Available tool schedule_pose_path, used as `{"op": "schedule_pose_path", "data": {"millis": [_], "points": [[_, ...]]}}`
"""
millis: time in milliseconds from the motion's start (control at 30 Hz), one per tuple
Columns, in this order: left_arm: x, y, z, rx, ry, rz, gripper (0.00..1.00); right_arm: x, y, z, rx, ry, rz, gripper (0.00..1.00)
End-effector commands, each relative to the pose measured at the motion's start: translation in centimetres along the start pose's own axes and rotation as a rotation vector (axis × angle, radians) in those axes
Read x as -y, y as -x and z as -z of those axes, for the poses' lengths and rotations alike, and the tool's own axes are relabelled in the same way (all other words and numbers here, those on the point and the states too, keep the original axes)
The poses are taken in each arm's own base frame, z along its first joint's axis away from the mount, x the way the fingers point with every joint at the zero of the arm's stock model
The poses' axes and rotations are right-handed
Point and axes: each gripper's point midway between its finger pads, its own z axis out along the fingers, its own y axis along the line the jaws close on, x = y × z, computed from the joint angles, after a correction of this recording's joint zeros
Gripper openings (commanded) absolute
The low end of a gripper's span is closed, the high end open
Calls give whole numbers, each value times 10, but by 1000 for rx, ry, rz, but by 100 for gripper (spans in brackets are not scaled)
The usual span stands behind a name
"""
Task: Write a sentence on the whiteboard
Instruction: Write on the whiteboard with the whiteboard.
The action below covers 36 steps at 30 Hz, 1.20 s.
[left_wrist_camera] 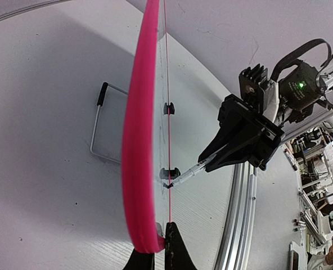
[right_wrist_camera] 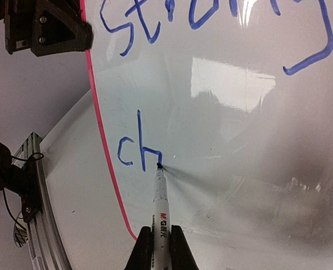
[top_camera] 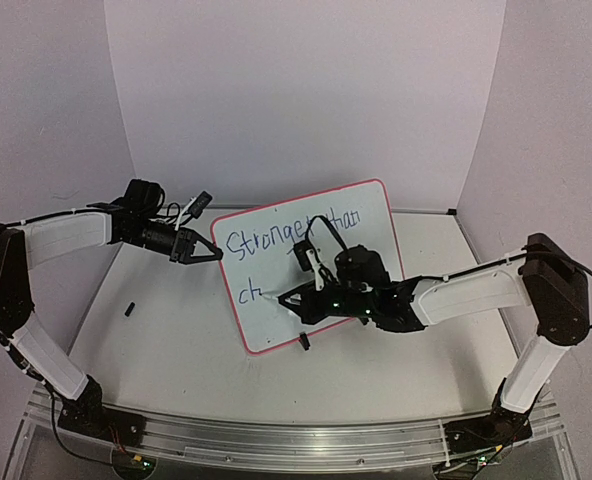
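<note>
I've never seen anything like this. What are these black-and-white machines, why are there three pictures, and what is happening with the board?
They are two robot arms bolted at the near edge of the table, each ending in a two-finger gripper. The wide picture comes from a fixed camera above and behind them. The other two come from cameras on the wrists. The left gripper is shut on the edge of the whiteboard, which stands tilted. The right gripper is shut on a marker, whose tip touches the board. The blue sentence reads "Stronger than", with "ch" underneath. A small black object lies on the table at the left; I cannot tell what it is.
</note>
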Motion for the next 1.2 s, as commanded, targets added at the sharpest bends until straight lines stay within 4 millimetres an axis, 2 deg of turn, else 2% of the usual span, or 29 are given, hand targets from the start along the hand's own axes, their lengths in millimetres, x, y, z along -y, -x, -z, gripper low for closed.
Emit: {"op": "schedule_pose_path", "data": {"millis": [0, 200, 433, 767, 1167], "points": [[7, 9, -8, -10, 14, -107, 0, 5, -5, 7, -23, -13, 7, 0], [6, 8, -8, -12, 14, -103, 0, -13, 13, 18, 15, 51, 35, 0], [8, 9, -8, -10, 13, -108, 0, -9, 31, 31, 76, 14, 39, 0], [8, 9, -7, -11, 16, -113, 0, 8, 25, 20, 60, -10, 9, 0], [7, 8, -7, -15, 19, -111, 0, 12, 25, 10, 50, -2, 8, 0]]}}
